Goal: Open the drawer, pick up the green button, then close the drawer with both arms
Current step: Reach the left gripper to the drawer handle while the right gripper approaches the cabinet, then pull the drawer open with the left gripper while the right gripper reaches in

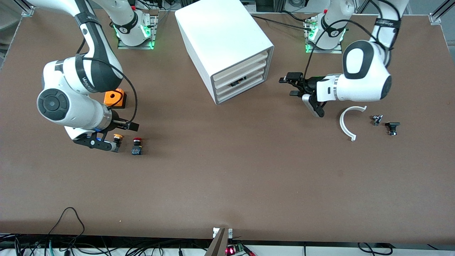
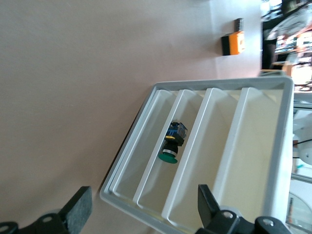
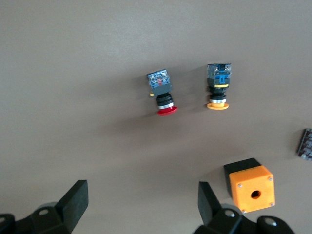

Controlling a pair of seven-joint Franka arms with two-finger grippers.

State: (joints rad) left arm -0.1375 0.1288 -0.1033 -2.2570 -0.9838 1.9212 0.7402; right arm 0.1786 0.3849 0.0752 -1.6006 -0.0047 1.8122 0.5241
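The white cabinet (image 1: 224,39) stands at the middle of the table near the arms' bases, its four drawers all pushed in. The third drawer from the top (image 1: 249,81) holds the green-capped button (image 1: 236,83), lying on its side. The left wrist view shows the button (image 2: 173,144) in its drawer (image 2: 161,161). My left gripper (image 1: 288,86) is open and empty in front of the cabinet, apart from it; in its own view (image 2: 144,214) it faces the drawer fronts. My right gripper (image 1: 124,136) is open and empty over the table at the right arm's end; its own view (image 3: 141,204) shows two buttons and an orange box on the table below.
A yellow-capped button (image 1: 117,137) (image 3: 218,87) and a red-capped button (image 1: 137,145) (image 3: 163,95) lie by my right gripper, with an orange box (image 1: 114,98) (image 3: 251,187) close by. A white curved piece (image 1: 350,122) and two small dark parts (image 1: 376,120) (image 1: 392,128) lie at the left arm's end.
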